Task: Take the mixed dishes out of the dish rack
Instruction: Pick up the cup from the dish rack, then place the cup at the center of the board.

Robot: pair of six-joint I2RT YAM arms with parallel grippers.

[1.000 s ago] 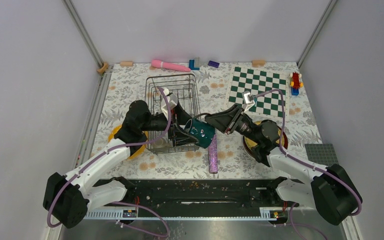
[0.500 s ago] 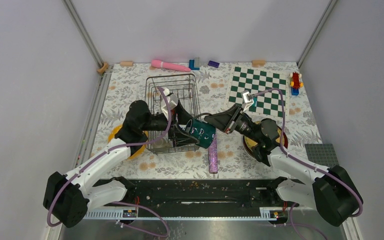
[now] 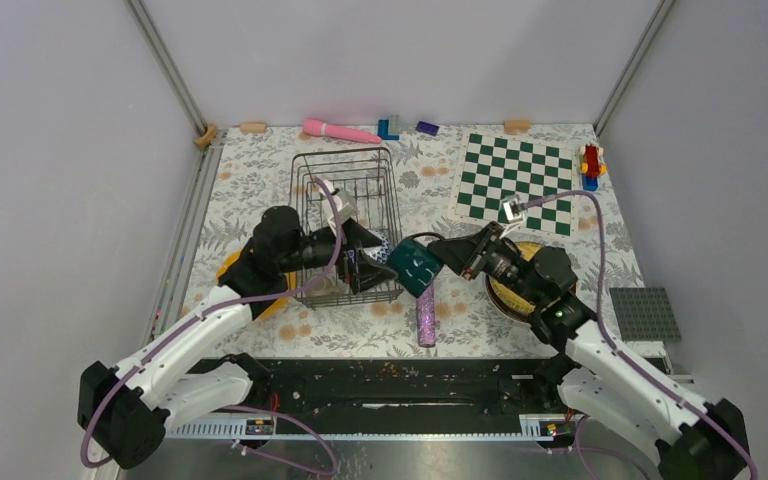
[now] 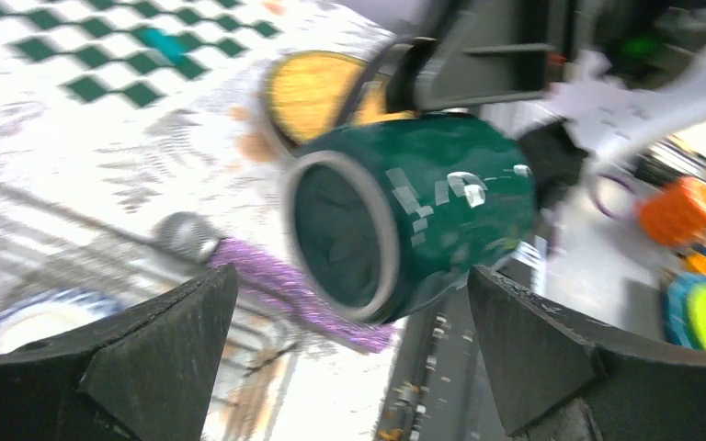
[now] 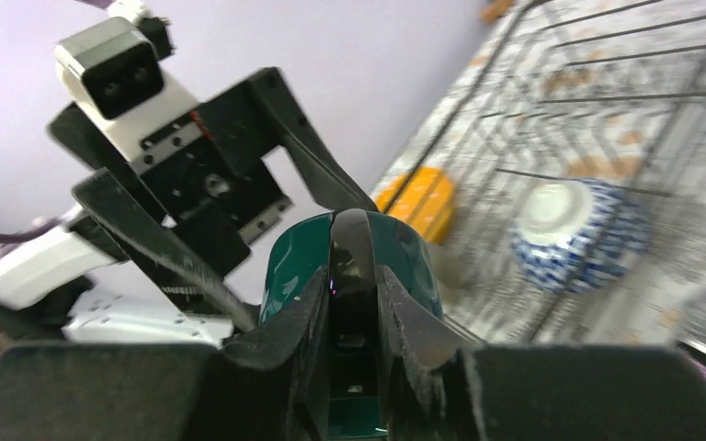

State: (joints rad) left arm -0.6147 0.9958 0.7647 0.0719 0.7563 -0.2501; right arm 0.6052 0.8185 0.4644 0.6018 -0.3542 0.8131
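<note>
Evidently the step in hand was the removal of the teal mug (image 3: 415,266) from the dish rack (image 3: 305,190), at the point of transfer between the two arms. The mug hung on its side just beside the rack's near right corner, above the table (image 3: 260,170), its mouth turned toward the left arm. The right tool (image 3: 445,252) was pressed together on the mug's dark handle (image 5: 354,248), one finger on either side of it, and bore the mug alone. The left tool (image 3: 378,258) stood fully spread, its fingers flanking the mug's mouth with clear air on both sides and no contact seen. A patterned bowl (image 5: 575,234) lay in the rack, yet to be unloaded. In my judgement the next move called for the right arm to draw the mug rightward, clear of the spread fingers and the rack's wire, then turn it upright and set it on a bare patch of table. The purple cylinder (image 3: 426,315) lay directly below, and a yellow plate (image 3: 505,290) sat beneath the right arm; both wanted avoiding.
</note>
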